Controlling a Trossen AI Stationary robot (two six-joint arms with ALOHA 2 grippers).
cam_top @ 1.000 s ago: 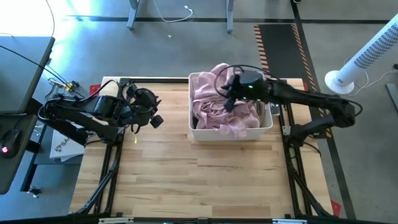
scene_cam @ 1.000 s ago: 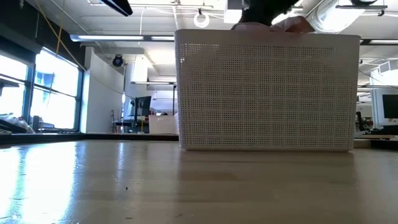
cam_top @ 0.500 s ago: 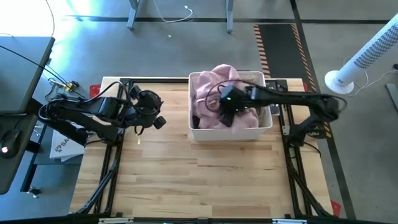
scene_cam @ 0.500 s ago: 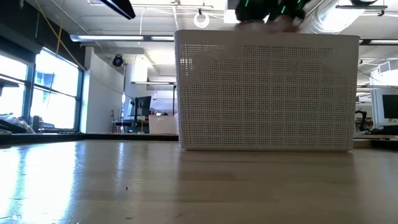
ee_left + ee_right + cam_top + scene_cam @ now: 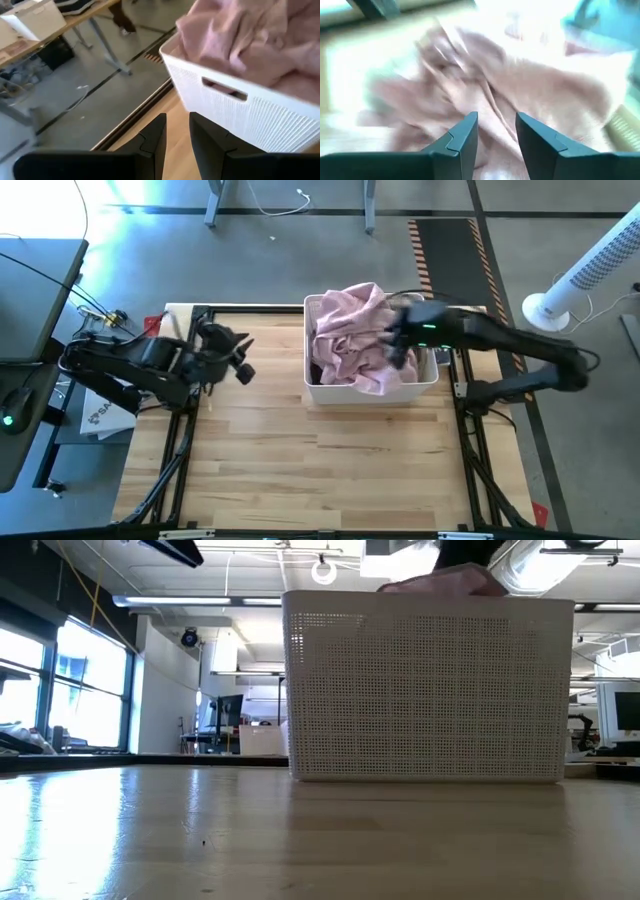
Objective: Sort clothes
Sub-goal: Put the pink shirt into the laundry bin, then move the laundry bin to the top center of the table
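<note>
Spilling crumpled soft pink garment, white lattice-walled plastic basket

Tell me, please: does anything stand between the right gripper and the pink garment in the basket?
Nothing visible does. The right gripper hangs open over the white basket, directly above the pink garment heaped at the top. In the right wrist view mostly pink fabric shows past its fingers.

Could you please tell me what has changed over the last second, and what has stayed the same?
The right gripper swept toward the basket's left side, then back to its right side, over the pink garment, whose folds have bunched up higher. Its fingers are apart, with no cloth seen between them. The left gripper barely shifted, waiting left of the white basket, which stayed put.
</note>
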